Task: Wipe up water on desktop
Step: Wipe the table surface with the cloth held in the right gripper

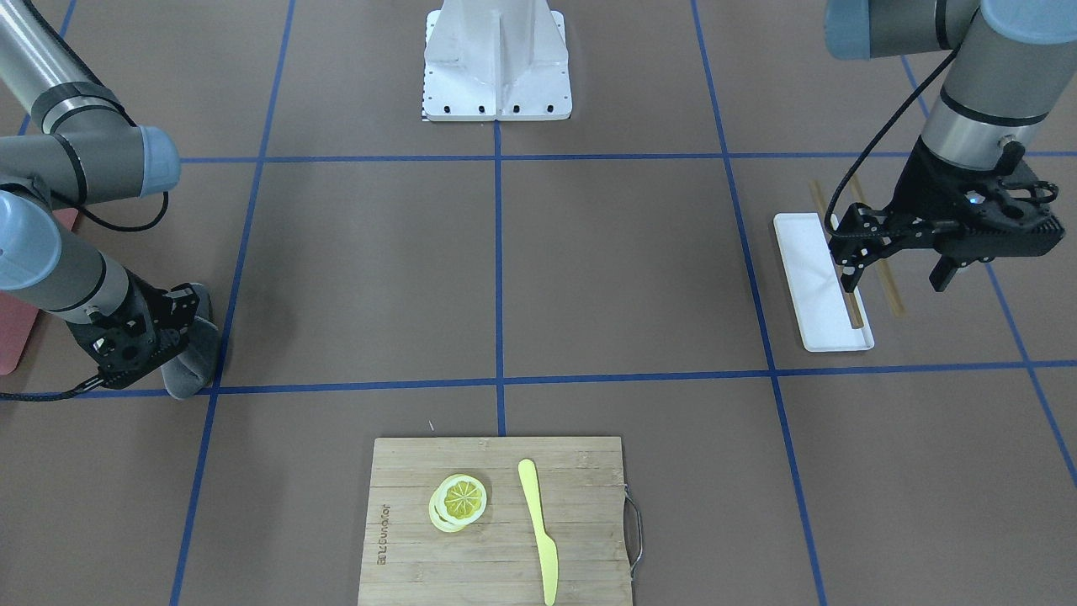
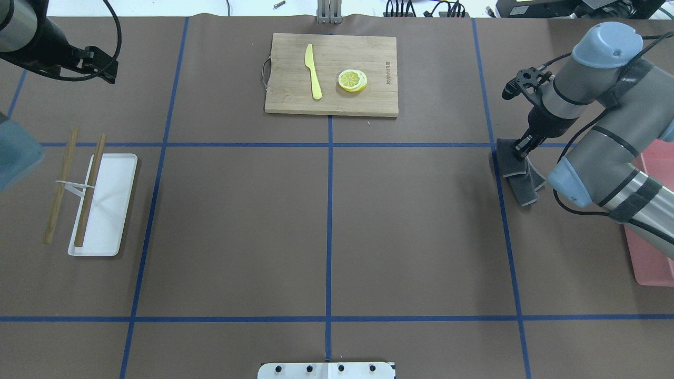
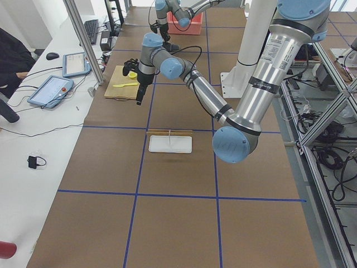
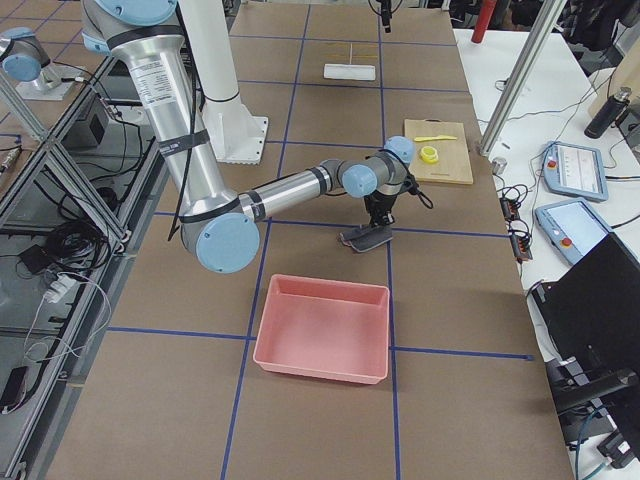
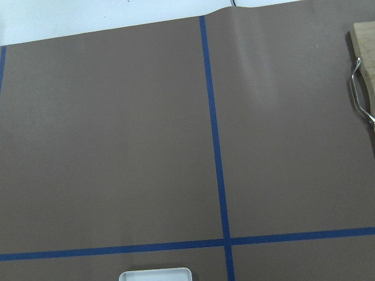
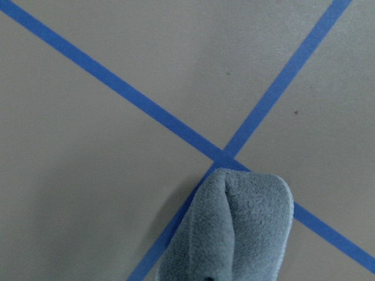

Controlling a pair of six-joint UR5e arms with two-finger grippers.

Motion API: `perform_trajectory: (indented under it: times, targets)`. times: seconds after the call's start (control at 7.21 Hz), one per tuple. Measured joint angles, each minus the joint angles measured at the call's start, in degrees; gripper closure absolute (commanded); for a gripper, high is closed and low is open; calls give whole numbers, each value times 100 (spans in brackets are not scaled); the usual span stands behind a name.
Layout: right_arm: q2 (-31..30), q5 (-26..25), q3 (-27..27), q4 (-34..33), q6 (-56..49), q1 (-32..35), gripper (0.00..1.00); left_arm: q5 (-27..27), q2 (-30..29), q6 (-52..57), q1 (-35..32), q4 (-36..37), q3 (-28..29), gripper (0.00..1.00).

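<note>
Overhead exterior: right gripper [image 2: 522, 149] was clamped on a grey cloth [image 2: 518, 178]. The cloth's lower part lay on the desk [image 2: 237, 221], just beside a blue tape crossing [image 6: 222, 157] and near the pink bin [image 2: 653, 258]. Left gripper [image 1: 894, 276] hung with jaws wide apart above the white tray [image 1: 808, 278] and chopsticks [image 1: 890, 290]. The bamboo board [image 2: 368, 100] bore a burnt-in mark, too small to read.
</note>
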Motion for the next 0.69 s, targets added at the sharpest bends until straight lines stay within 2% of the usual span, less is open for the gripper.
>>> perform_trajectory:
  times: [0.14, 0.42, 0.69]
  targets:
    - [-62, 187, 183, 1, 93, -124, 100, 0, 21, 1, -1, 0, 23, 2]
    - [-513, 508, 934, 3, 376, -562, 100, 0, 41, 8, 0, 0, 102, 2]
    - [-889, 523, 1575, 9, 1005, -1258, 100, 107, 42, 14, 3, -2, 176, 2]
